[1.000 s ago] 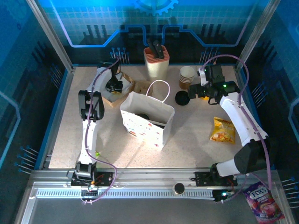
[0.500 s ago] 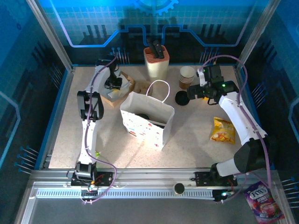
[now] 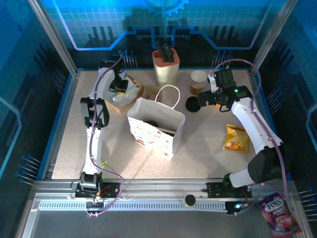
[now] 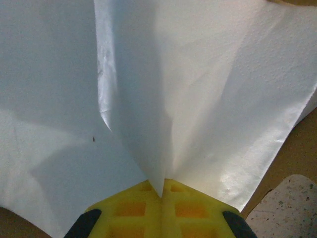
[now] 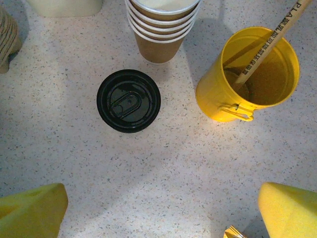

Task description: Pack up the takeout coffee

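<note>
My left gripper [image 4: 162,186] is shut on a fold of white paper napkin [image 4: 208,89], over a brown cardboard tray [image 3: 121,103] at the back left; in the top view the left gripper [image 3: 119,88] hangs above that tray. My right gripper [image 5: 161,213] is open above bare table, just in front of a round black lid [image 5: 129,100]; no cup shows under the lid. In the top view the right gripper [image 3: 204,99] hovers beside that black lid [image 3: 192,104]. A dark round shape [image 3: 152,124] lies inside the white paper bag [image 3: 157,130]; I cannot tell whether it is the takeout coffee.
A stack of nested lidless tan cups [image 5: 161,25] stands behind the lid. A yellow can [image 5: 255,74] holds a wooden stirrer. A cream holder [image 3: 166,67] stands at the back, a yellow snack packet [image 3: 236,138] lies at the right.
The left gripper has closed on the napkin and drawn slightly toward the back. The right gripper has edged a little left, still open.
</note>
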`<state>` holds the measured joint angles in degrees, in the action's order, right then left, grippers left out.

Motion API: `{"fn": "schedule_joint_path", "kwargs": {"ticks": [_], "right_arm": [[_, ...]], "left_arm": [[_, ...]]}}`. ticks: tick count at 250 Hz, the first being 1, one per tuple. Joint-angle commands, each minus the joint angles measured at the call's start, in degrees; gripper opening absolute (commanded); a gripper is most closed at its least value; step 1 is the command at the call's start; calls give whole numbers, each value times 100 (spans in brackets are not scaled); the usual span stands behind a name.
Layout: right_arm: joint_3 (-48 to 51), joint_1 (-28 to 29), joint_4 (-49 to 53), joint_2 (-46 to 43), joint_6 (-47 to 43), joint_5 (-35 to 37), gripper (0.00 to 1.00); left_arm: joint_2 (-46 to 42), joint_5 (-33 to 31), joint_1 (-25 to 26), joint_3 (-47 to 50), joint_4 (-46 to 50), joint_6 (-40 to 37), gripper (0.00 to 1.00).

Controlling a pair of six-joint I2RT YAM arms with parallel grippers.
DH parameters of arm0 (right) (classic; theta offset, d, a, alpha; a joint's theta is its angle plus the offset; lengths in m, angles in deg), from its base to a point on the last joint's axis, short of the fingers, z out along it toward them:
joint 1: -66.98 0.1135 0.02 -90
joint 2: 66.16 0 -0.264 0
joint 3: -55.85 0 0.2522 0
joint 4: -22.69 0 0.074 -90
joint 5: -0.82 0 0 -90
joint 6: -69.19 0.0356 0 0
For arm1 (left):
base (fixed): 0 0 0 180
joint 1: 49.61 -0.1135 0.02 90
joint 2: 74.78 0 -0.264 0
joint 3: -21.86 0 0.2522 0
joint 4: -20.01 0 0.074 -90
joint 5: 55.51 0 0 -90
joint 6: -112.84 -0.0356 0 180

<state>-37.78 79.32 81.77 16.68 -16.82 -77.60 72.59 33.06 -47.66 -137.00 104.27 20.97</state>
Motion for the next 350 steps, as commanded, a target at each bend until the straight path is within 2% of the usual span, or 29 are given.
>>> {"fn": "schedule_joint_path", "kwargs": {"ticks": [1, 92, 148, 188, 231, 264, 314, 350], "right_arm": [[-135, 70, 100, -30, -82, 48, 99], [-124, 67, 73, -76, -91, 34, 99], [-229, 71, 12, -121, -82, -153, 99], [-291, 70, -71, -154, -74, -278, 99], [-285, 65, -168, -156, -79, -400, 99], [-274, 47, -214, -232, -42, -595, 99], [-139, 15, -458, -543, 71, -889, 99], [-22, 2, -480, -674, 129, -1004, 99]], "left_arm": [[-575, -1, -90, -151, 247, 24, 0], [-2040, -71, -79, 530, -55, 228, 0], [-3530, 189, -13, 1711, -708, 480, 0], [-4847, 183, 290, 2706, -1217, 571, 0], [-6211, 85, 959, 3767, -1798, 505, 0], [-7049, -27, 1695, 4386, -2052, 204, 0], [-7884, -693, 2963, 5159, -2457, -1402, 0], [-8322, -965, 3739, 6034, -3213, -2610, 0]]}}
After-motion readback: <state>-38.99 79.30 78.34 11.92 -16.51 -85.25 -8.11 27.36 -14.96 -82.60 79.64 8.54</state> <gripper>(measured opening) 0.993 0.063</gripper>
